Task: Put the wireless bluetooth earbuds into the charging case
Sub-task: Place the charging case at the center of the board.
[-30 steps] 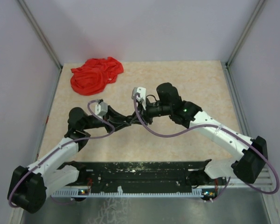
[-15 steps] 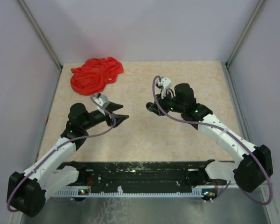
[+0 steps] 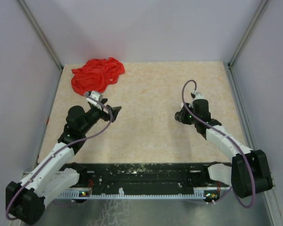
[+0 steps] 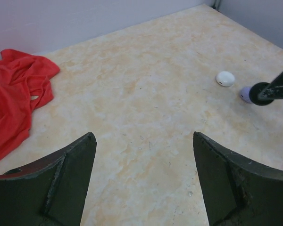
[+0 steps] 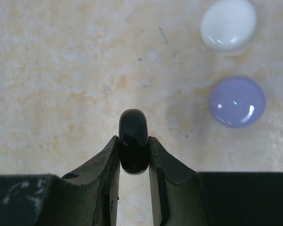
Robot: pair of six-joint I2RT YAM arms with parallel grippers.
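- Black piece point(image 5: 133, 136): lower half hidden between the right fingers point(image 5: 106, 165); possibly an earbud, cannot tell.
- Lavender piece point(image 4: 245, 94): partly hidden behind the black piece, left wrist view.
- Red cloth point(image 4: 14, 94), far left corner of the worktop point(image 4: 146, 94): cut off by the picture's left edge.

No legible text or markings anywhere

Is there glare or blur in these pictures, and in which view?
Right wrist view: small bright glints on the white case, the lavender case and the black glossy object held by the right gripper. Left wrist view: the left gripper's fingers are dark and slightly soft. Top view: even light, only faint shadows.
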